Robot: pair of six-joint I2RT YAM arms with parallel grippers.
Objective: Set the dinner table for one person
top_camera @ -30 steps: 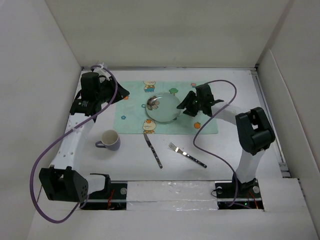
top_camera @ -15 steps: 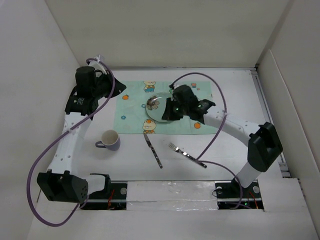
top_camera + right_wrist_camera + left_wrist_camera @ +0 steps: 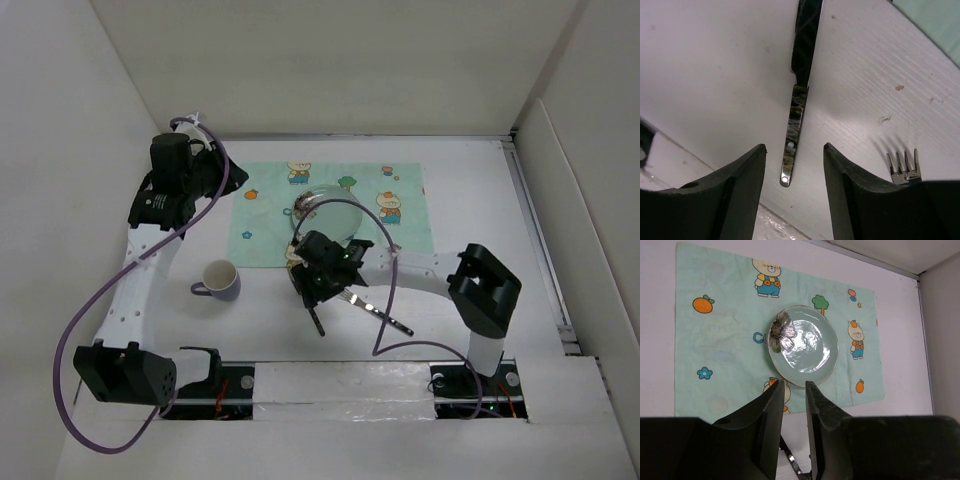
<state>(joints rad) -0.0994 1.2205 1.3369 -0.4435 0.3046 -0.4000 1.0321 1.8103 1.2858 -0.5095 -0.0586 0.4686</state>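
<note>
Hovering right claw [image 3: 794,146], spread, over the knife [image 3: 798,92] at frame's lower centre; next I descend and pinch it.

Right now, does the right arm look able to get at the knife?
Probably yes. The right gripper hangs open over the knife, one finger on either side of it, with nothing between. The fork lies off to one side on the dinner table, apart from the knife.
</note>
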